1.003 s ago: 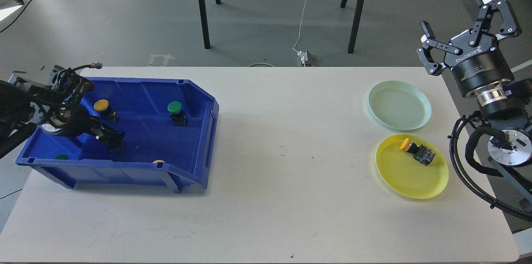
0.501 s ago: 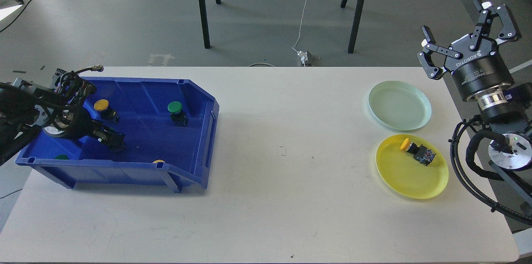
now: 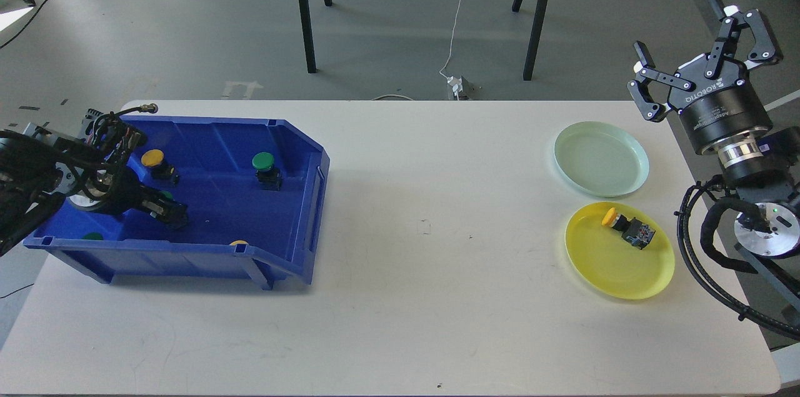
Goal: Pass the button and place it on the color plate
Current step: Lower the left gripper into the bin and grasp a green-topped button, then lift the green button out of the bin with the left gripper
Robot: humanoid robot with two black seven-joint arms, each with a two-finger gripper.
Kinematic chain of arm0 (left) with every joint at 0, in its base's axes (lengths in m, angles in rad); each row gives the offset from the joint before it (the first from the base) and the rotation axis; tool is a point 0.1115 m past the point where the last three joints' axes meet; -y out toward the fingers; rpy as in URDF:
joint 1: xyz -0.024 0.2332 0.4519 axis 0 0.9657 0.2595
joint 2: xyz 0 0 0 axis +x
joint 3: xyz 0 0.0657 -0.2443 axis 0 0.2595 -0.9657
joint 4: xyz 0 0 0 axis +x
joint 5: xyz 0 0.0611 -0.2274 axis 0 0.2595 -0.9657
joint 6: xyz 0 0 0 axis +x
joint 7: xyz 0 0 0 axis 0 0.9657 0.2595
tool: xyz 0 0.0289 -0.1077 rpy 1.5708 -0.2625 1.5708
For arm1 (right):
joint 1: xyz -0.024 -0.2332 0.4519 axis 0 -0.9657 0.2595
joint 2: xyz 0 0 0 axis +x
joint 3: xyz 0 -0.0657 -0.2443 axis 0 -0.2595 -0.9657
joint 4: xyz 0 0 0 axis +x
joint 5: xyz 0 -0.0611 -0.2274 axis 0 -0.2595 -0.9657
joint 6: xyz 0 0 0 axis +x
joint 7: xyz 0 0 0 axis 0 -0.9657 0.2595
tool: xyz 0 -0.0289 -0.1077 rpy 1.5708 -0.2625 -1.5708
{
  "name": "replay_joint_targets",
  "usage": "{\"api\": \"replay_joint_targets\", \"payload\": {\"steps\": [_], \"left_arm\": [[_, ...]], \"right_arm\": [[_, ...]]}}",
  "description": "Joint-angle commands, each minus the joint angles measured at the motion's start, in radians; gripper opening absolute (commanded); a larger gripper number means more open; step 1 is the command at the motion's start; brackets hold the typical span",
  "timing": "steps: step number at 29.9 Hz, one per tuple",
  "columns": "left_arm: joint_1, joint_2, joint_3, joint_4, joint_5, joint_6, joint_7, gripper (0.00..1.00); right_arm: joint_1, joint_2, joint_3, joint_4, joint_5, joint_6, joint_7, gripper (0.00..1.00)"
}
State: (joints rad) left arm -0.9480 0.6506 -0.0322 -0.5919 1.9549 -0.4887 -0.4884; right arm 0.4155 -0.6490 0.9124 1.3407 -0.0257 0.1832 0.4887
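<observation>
A blue bin [image 3: 300, 159] at the table's left holds a yellow button [image 3: 152, 158], a green button [image 3: 263, 162], and a green one [image 3: 93, 236] and a yellow one [image 3: 238, 242] half hidden by the front wall. My left gripper [image 3: 167, 212] is low inside the bin, dark, with a speck of green at its fingers; its state is unclear. A yellow button [image 3: 627, 227] lies on the yellow plate [image 3: 625, 272]. The pale green plate [image 3: 600, 159] is bare. My right gripper [image 3: 678, 25] is open and empty, raised beyond the table's right edge.
The bin's sloped front opening faces right. The plates sit close to the table's right edge. Black stand legs [image 3: 304, 9] and a white cable [image 3: 459, 9] are on the floor behind the table.
My left gripper has shifted slightly inside the bin and a speck of green now shows at it. My right gripper has drifted a little down.
</observation>
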Motion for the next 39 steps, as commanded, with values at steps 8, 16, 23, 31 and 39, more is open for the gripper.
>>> {"api": "replay_joint_targets", "payload": {"steps": [8,16,23,31,39], "left_arm": [[-0.001,-0.003,0.000,0.009,-0.001,0.000,0.000,0.14],[-0.044,0.088,-0.008,-0.057,-0.097,0.000,0.000,0.14],[-0.083,0.314,-0.018,-0.311,-0.201,0.000,0.000,0.14],[-0.084,0.619,-0.172,-0.745,-0.551,0.000,0.000,0.14],[-0.084,0.428,-0.259,-0.809,-0.839,0.000,0.000,0.13]], "right_arm": [[-0.009,-0.001,0.002,0.000,0.000,0.001,0.000,0.96],[-0.010,-0.001,0.002,0.000,0.000,0.001,0.000,0.96],[-0.010,0.005,0.000,-0.002,0.000,-0.001,0.000,0.96],[-0.012,0.005,-0.003,-0.002,0.000,-0.001,0.000,0.96],[-0.009,0.019,-0.110,0.008,-0.188,-0.011,0.000,0.96]]}}
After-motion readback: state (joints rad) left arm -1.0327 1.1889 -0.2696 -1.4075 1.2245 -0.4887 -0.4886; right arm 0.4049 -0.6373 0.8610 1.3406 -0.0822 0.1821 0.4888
